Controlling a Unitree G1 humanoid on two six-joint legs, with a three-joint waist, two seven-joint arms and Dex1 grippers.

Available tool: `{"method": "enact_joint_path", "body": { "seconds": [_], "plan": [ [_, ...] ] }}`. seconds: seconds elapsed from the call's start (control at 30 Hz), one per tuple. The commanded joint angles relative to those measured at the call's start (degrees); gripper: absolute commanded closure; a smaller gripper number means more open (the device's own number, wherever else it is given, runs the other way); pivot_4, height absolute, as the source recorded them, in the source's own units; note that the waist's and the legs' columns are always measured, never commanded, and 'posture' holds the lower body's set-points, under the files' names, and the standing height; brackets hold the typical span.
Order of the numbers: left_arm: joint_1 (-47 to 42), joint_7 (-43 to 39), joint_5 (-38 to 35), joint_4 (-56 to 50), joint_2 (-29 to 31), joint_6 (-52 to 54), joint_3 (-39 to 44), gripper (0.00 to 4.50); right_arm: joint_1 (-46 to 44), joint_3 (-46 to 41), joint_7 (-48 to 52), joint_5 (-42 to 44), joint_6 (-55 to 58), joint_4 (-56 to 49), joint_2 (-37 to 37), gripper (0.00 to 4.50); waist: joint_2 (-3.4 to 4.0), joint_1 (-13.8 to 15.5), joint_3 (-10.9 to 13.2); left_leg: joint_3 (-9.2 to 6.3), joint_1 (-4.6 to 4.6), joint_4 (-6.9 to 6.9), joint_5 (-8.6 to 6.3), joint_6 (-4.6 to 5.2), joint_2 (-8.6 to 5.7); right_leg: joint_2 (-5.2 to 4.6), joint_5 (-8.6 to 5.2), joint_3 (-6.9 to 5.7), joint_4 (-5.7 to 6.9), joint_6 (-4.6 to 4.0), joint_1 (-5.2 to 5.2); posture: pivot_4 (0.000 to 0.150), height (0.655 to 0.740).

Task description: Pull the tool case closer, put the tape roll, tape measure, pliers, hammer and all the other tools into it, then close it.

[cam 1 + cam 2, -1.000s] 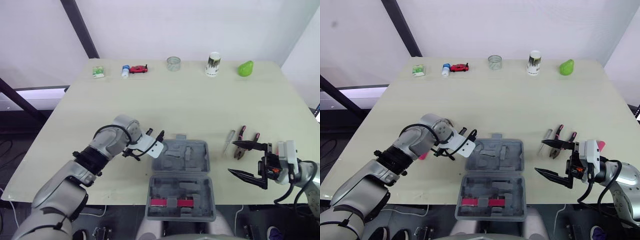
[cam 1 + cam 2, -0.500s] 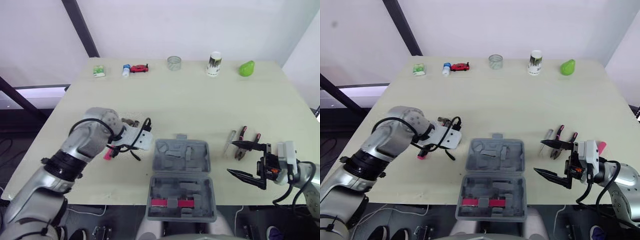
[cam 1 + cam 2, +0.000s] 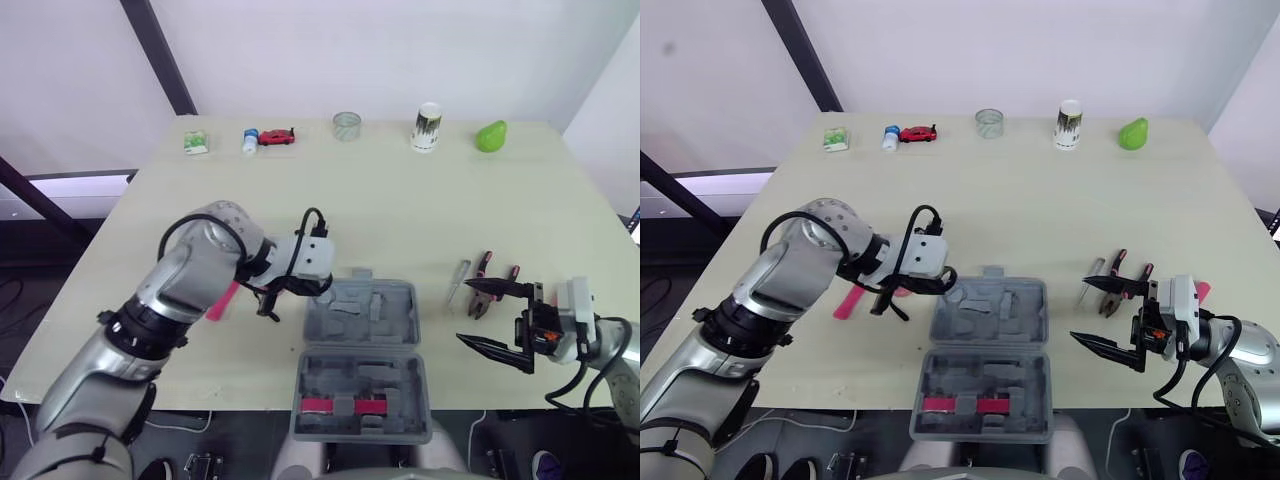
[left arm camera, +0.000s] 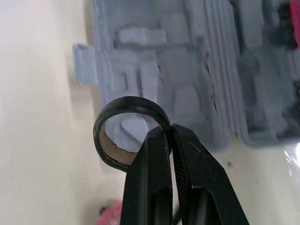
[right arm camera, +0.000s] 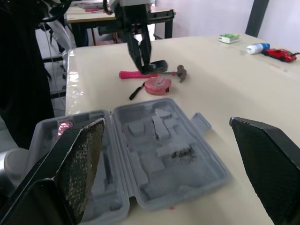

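Note:
The grey tool case (image 3: pixel 410 352) lies open at the table's front middle. My left gripper (image 3: pixel 268 303) hangs just off the case's far left corner, shut on a black tape roll (image 4: pixel 108 123), pinching its rim. Below it, left of the case, lie a pink-handled hammer (image 5: pixel 149 73) and a red tape measure (image 5: pixel 157 86). Pink-handled pliers (image 3: pixel 484 284) and a small screwdriver (image 3: pixel 457 282) lie to the right of the case. My right gripper (image 3: pixel 497 318) is held open near the front right edge, just in front of the pliers, with nothing in it.
Along the far edge stand a green box (image 3: pixel 196 143), a small bottle (image 3: pixel 250 141), a red toy car (image 3: pixel 277 136), a clear cup (image 3: pixel 346 126), a paper cup (image 3: pixel 427 127) and a green pear (image 3: pixel 490 137). Red items sit in the case's near half (image 3: pixel 338 404).
My left gripper swung out left over the hammer, then came back to the case's left corner with its wrist turned. The right arm has stayed where it was.

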Motion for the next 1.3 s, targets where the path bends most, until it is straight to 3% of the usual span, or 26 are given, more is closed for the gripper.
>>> {"method": "enact_joint_path", "body": {
  "seconds": [0.03, 0.83, 1.3],
  "plan": [
    [-1.20, 2.05, 1.15, 3.97, -1.05, 0.29, -3.52, 4.41, 0.31, -1.84, 0.43, 1.42, 0.24, -2.40, -1.35, 0.00, 0.01, 0.01, 0.00, 0.01, 0.01, 0.00, 0.00, 0.00, 0.00, 0.00, 0.00, 0.01, 0.01, 0.00, 0.00, 0.150, 0.7400],
    [0.05, 7.36, -4.16, 19.89, -6.91, -3.28, -4.48, 4.41, -0.52, -3.58, 1.02, 2.36, 1.56, -1.46, -3.76, 0.00, -0.01, 0.14, 0.00, 0.02, -0.01, 0.01, 0.00, 0.00, 0.00, -0.02, 0.00, 0.03, 0.00, 0.00, -0.01, 0.150, 0.7400],
    [-3.21, 8.95, -3.09, 29.02, -7.45, -9.32, -5.19, 4.41, 0.03, -3.77, 0.67, 1.61, 0.21, -0.74, -3.18, 0.00, -0.01, 0.13, 0.00, 0.02, -0.01, 0.01, 0.00, 0.00, -0.01, -0.02, 0.01, 0.02, 0.01, 0.00, -0.01, 0.150, 0.7400]
  ]
}}
